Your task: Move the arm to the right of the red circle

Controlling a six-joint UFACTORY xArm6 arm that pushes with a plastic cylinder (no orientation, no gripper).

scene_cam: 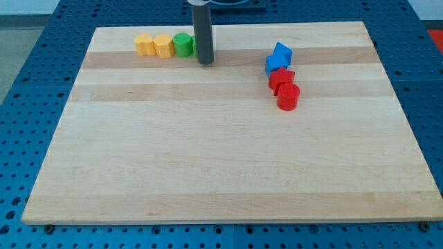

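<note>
The pale wooden board (228,159), smooth with visible grain bands, is lying on a blue perforated bench (28,83), and all places below are being given relative to the green round block (183,45). Well to that block's left, toward the view's left, an orange-yellow block (144,45) is sitting in the top row, its lobed outline hard to make out; a second yellow block (163,45) is standing between it and the green round block, touching both so far as can be told. The rod is hanging straight down from the view's top, dark grey and cylindrical, matte in finish, and my tip (205,62) is resting on the board just to the right of the green round block and slightly below it. A sliver of green (196,47) is showing behind the rod; shape cannot be told. The rod is a plain pusher with nothing to open or close, and it is holding nothing. Well to the right of the green round block, two blue blocks are sitting touching, an angular one (282,52) above another (275,65). Below these a red angular block (281,78) is touching the red circle (288,97), a glossy short cylinder, lying well right of and below the green round block, well apart from my tip.
</note>
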